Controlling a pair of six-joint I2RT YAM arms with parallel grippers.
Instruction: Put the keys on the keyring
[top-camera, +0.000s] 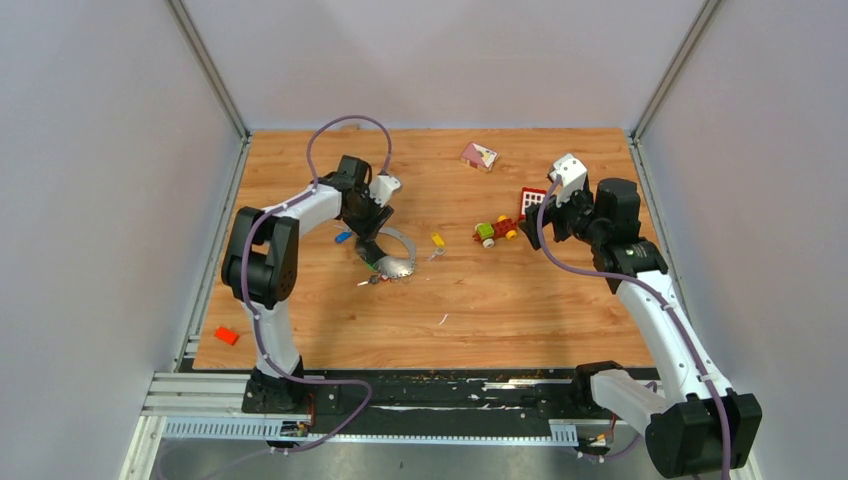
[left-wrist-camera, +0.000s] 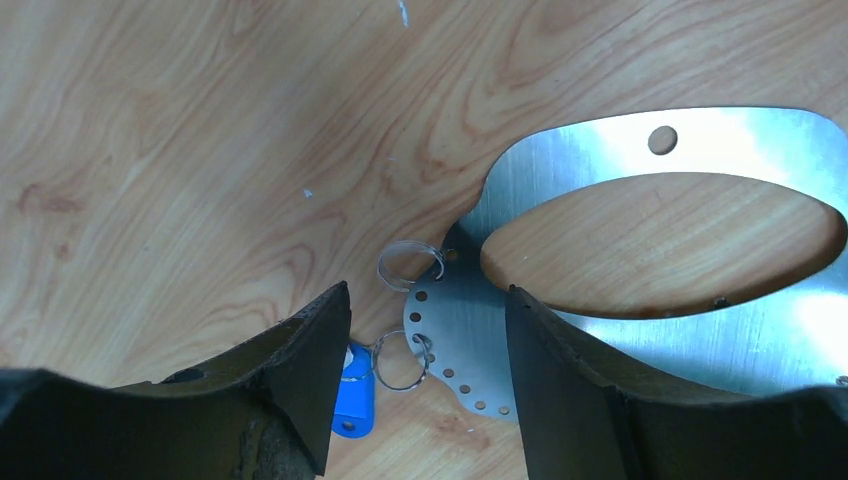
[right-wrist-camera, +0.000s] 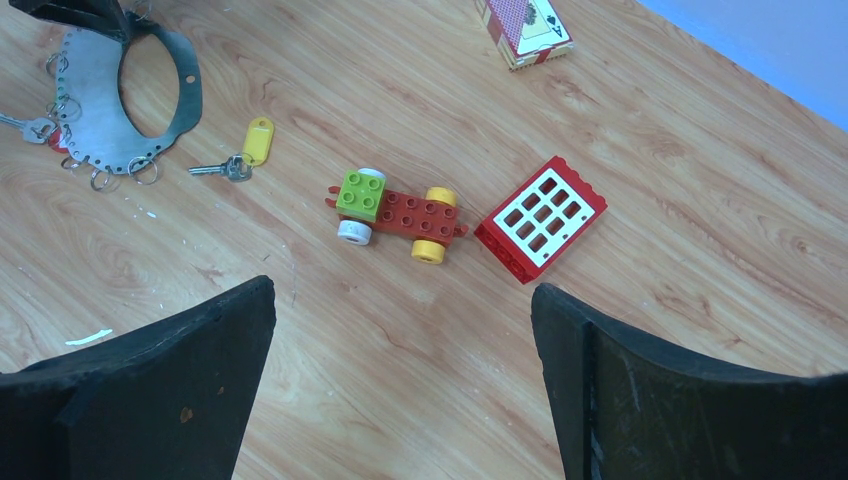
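The keyring (top-camera: 405, 262) is a flat grey metal loop with small split rings along its holed edge, lying left of centre. My left gripper (top-camera: 372, 245) hovers over it, open; in the left wrist view its jaws (left-wrist-camera: 426, 292) straddle the keyring's holed edge (left-wrist-camera: 470, 340) and a split ring (left-wrist-camera: 400, 360), gripping nothing. A key with a yellow tag (top-camera: 438, 240) lies just right of the keyring, also in the right wrist view (right-wrist-camera: 250, 150). A key with a red-orange tag (top-camera: 372, 281) lies at the keyring's near edge. My right gripper (right-wrist-camera: 403, 290) is open and empty above bare wood.
A blue tag (left-wrist-camera: 353, 390) hangs on a split ring by my left finger. A green-yellow-red toy car (right-wrist-camera: 395, 212), a red block with a white grid (right-wrist-camera: 540, 217) and a card box (right-wrist-camera: 525, 28) lie at right. A small red brick (top-camera: 227, 336) sits at the front left corner.
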